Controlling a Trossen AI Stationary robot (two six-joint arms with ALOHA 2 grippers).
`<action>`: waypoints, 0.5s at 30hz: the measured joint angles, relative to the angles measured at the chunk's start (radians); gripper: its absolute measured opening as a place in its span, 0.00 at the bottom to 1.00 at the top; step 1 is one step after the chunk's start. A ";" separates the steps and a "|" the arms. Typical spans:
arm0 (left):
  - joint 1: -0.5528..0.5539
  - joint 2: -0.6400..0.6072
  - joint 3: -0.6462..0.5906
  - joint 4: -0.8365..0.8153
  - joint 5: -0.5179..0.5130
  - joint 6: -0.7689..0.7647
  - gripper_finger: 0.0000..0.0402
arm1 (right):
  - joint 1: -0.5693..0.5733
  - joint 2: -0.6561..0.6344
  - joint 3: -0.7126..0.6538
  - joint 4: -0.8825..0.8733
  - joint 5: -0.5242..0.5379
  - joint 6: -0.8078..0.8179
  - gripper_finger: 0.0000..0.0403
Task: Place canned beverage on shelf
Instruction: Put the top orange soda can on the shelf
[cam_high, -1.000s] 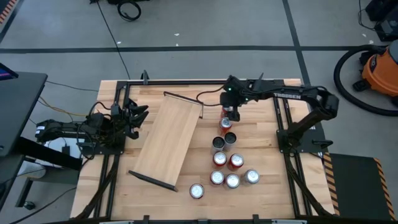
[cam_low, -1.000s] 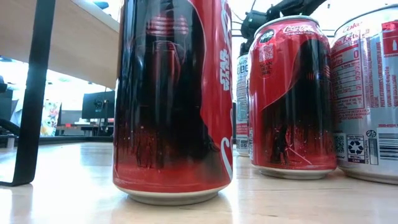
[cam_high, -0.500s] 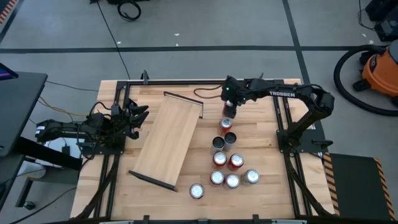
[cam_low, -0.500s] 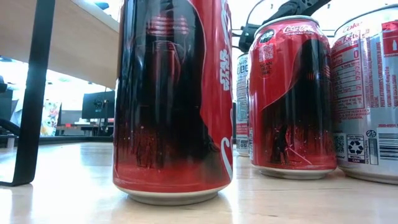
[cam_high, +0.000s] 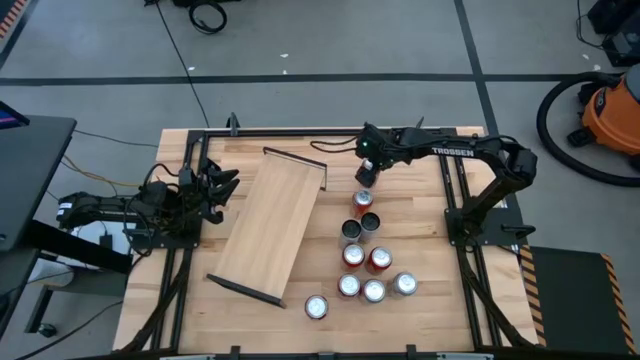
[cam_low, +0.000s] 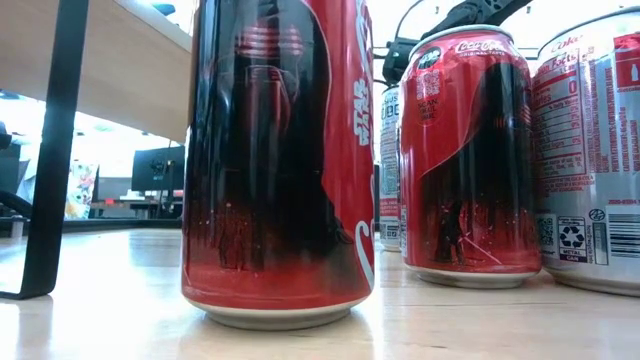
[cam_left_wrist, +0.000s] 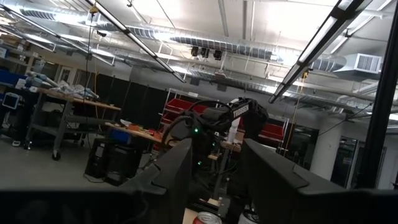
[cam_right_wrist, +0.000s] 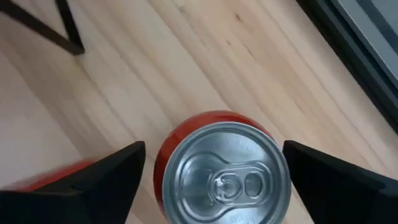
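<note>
R gripper (cam_high: 365, 178) has shifted sideways a bit vs 1 s ago: then it hung over the red can (cam_high: 362, 200) at the far end of the can cluster, now it still hangs just above it. Fingers (cam_right_wrist: 106, 177) spread wide either side of the can top (cam_right_wrist: 222, 173), not touching; can stands upright on the tabletop (cam_high: 410, 225), not held. Shelf (cam_high: 270, 224) lies diagonal just L of the can, unmoved. Other cans (cam_high: 360, 270) unmoved. L gripper (cam_high: 222, 185) parked beyond shelf at L edge, same pose, fingers partly apart, nothing between them.
</note>
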 joint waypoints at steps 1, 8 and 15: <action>0.000 0.000 0.000 0.000 0.000 0.000 0.38 | -0.001 0.000 0.003 0.001 -0.009 -0.022 0.98; 0.000 0.000 0.000 -0.001 0.000 0.000 0.38 | 0.001 0.000 0.050 -0.046 -0.083 -0.364 0.96; 0.000 0.000 0.000 -0.008 0.000 0.000 0.38 | -0.026 0.000 0.050 -0.053 -0.108 -0.581 0.96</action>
